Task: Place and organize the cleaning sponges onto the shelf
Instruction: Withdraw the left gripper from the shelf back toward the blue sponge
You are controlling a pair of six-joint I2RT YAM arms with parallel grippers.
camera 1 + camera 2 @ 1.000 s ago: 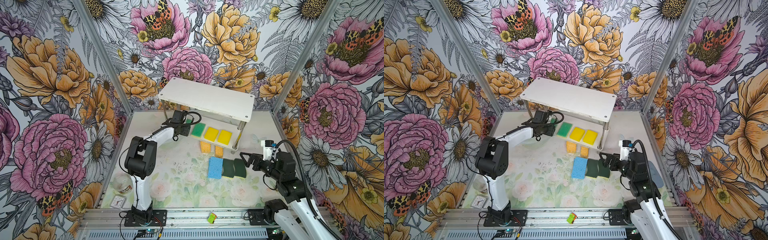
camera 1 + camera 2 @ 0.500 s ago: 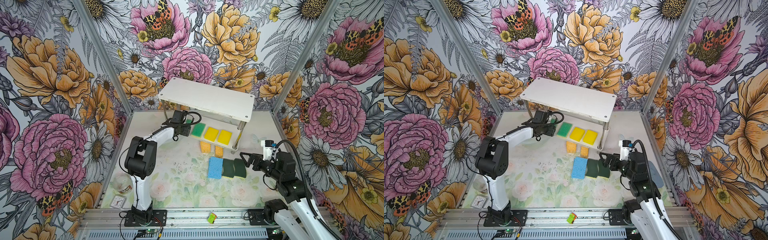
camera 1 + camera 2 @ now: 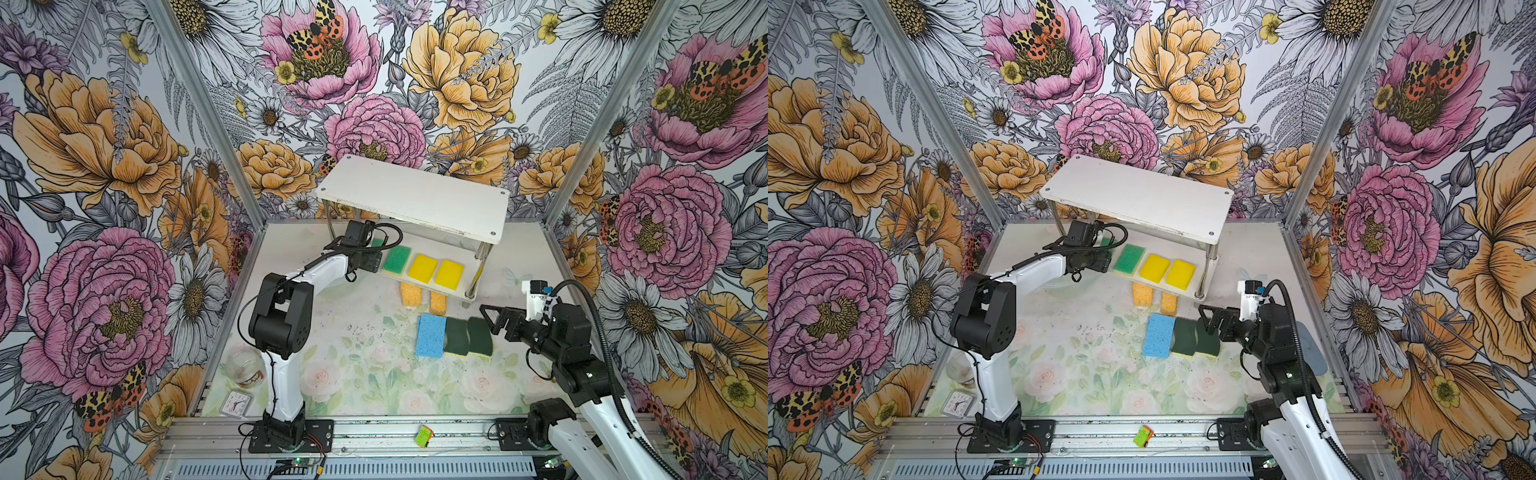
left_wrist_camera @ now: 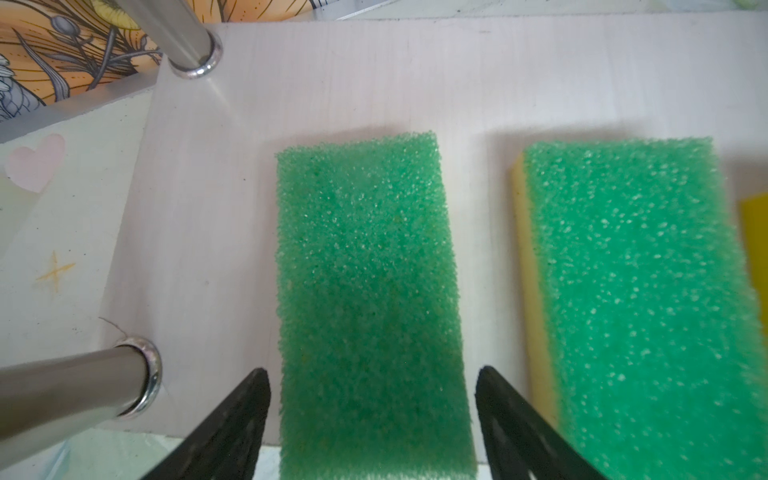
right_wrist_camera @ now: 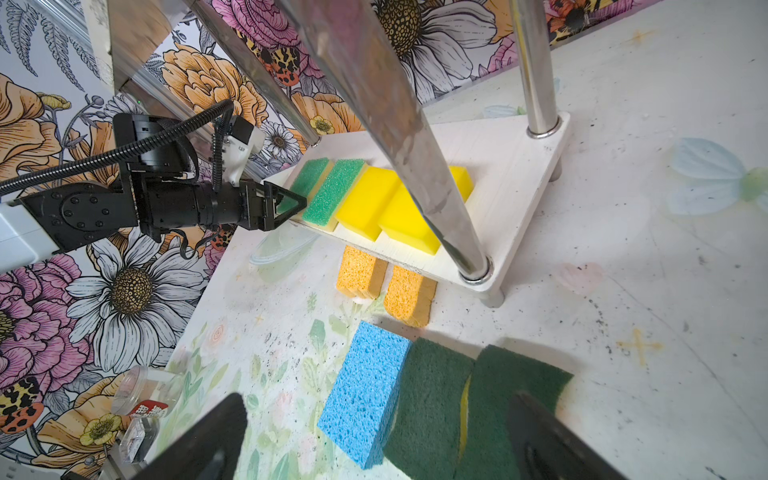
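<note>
Floral tabletop point(image 3: 365, 374): shelf post point(image 4: 75, 386) beside left tool point(image 4: 370, 370) (spread astride green sponge point(image 4: 365, 270)); right tool point(image 5: 378, 397) spread by dark-green sponges point(image 5: 432, 399).

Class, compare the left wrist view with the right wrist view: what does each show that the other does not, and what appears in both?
Only the left wrist view shows the small gaps between the open jaws of the left gripper and the green-topped sponge lying between them. Only the right wrist view shows the two orange sponges, the blue sponge and the two dark green sponges on the table. Both show the lower board of the shelf carrying that sponge and its green-topped neighbour.
</note>
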